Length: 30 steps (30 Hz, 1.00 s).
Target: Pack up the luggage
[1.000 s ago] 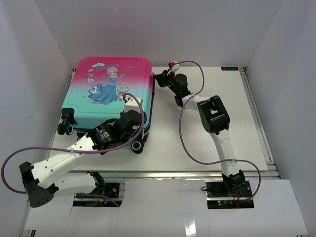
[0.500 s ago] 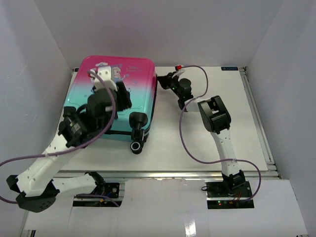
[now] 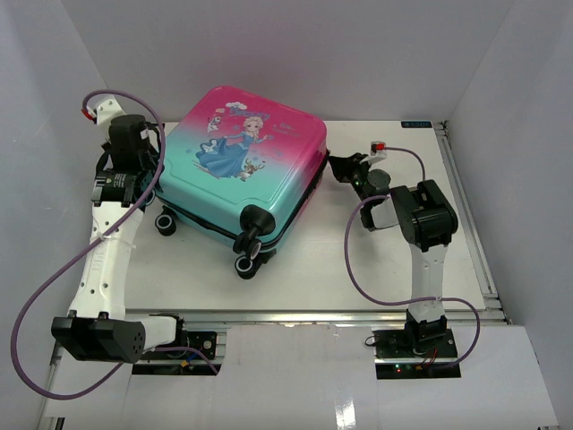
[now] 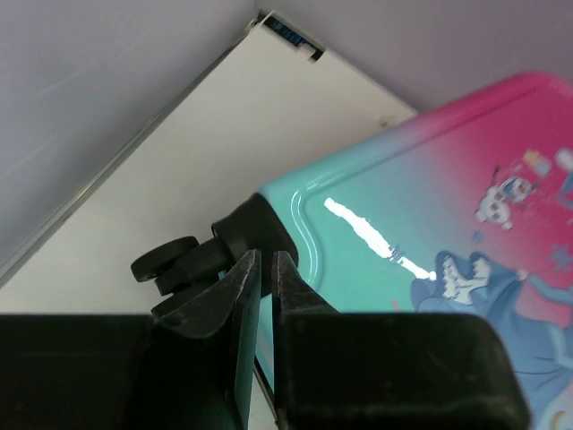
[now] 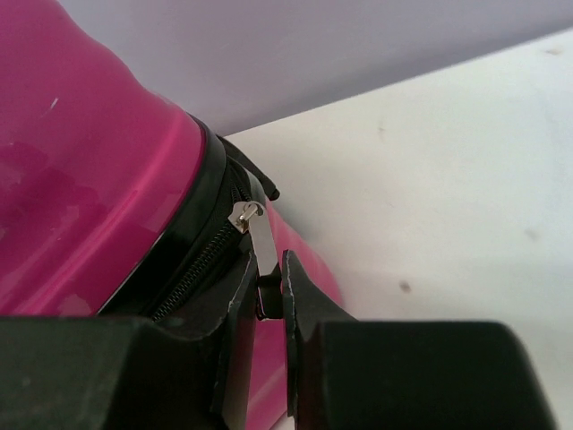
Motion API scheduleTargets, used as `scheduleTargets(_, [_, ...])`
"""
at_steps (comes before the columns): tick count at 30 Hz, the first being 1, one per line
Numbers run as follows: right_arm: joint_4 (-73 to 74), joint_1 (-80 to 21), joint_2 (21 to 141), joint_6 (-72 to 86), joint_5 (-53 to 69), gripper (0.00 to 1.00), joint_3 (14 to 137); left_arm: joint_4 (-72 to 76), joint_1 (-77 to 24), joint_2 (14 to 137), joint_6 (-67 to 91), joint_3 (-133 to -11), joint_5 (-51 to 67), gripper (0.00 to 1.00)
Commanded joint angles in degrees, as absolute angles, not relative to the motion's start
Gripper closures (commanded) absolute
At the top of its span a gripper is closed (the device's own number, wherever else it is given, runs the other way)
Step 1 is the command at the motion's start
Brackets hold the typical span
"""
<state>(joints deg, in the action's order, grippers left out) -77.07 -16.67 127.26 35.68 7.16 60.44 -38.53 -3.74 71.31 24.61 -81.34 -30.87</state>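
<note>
The luggage [image 3: 242, 175] lies flat and skewed on the table, closed, printed side up, with its pink end at the back right and its teal end and black wheels [image 3: 249, 242] towards me. My right gripper [image 3: 339, 167] is at the pink edge. In the right wrist view it [image 5: 270, 269] is shut on the silver zipper pull [image 5: 263, 242] of the black zip. My left gripper [image 3: 150, 184] hangs at the teal left corner. In the left wrist view its jaws [image 4: 266, 260] are shut to a thin slit with nothing between them, just short of a corner wheel [image 4: 166, 262].
White walls enclose the table on the left, back and right. A metal rail [image 3: 486, 269] runs along the table's right edge. Purple cables [image 3: 358, 269] loop from both arms over the near table. A small label [image 3: 416, 124] sits at the back right edge.
The luggage has swung round and slid right, pink end now at the back right. My left arm left its top for its left corner, jaws opening then closing. The right gripper followed, holding the pull.
</note>
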Motion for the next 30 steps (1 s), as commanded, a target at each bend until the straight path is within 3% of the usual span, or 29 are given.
scheduleTargets(1, [-81.3, -12.1, 120.5, 35.6, -6.0, 0.92, 46.6, -35.9, -3.1, 72.5, 22.2, -89.3, -22.8, 0.78])
scheduleTargets(7, [-86.2, -15.4, 110.2, 32.9, -7.0, 0.92, 30.2, -37.0, -8.0, 84.0, 14.2, -97.1, -5.9, 0.72])
scheduleTargets(9, [-88.0, -17.6, 107.7, 31.5, -7.3, 0.92, 26.7, -37.5, -17.3, 89.0, 10.0, -103.3, -11.1, 0.69])
scheduleTargets(12, [-84.0, -22.6, 104.4, 28.0, -8.6, 0.92, 24.5, -41.6, -23.3, 95.8, 8.2, -111.8, -16.0, 0.66])
scheduleTargets(20, [-86.3, -42.4, 96.6, 21.0, -20.1, 0.92, 15.1, -31.5, -35.6, 105.1, 6.2, -120.8, -7.6, 0.61])
scheduleTargets(30, [-96.8, -45.3, 98.2, 20.7, -21.4, 0.92, 5.6, -31.4, -41.0, 122.0, 2.8, -129.8, -9.0, 0.60])
